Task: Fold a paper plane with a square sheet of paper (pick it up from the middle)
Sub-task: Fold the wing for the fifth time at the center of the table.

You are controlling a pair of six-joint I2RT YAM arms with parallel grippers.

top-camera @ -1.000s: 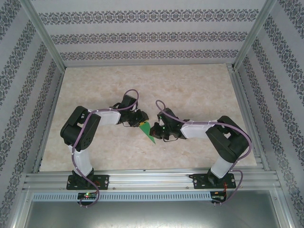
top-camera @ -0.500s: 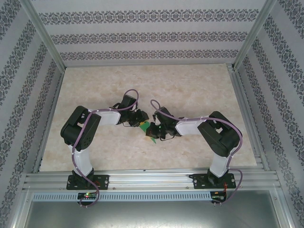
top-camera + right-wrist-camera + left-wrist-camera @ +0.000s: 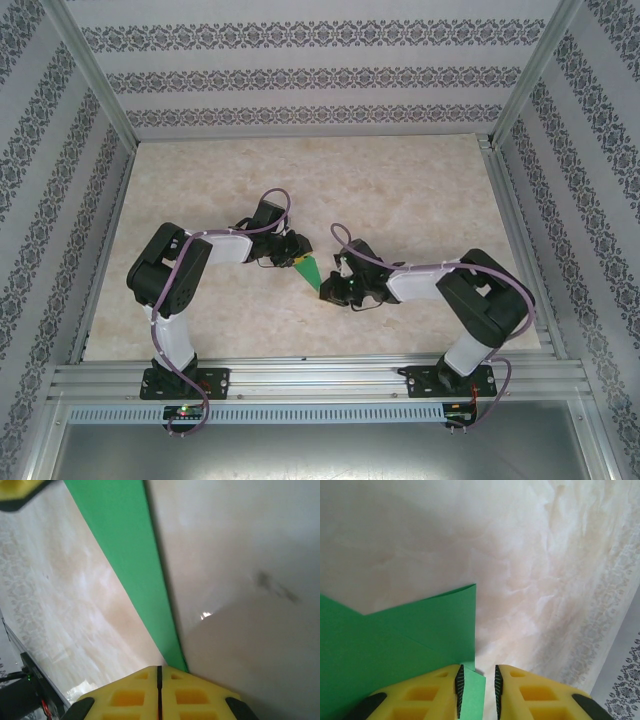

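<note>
The green sheet of paper, creased into a slim pointed wedge, lies flat on the table just below the centre of the top view, between the two arms. The left gripper stands over its upper, wider end, fingers a narrow gap apart with a strip of paper showing in that gap, seemingly to steady the sheet. The right gripper, fingers pressed together on nothing, sits at the lower tip, probably to bear down on the crease.
</note>
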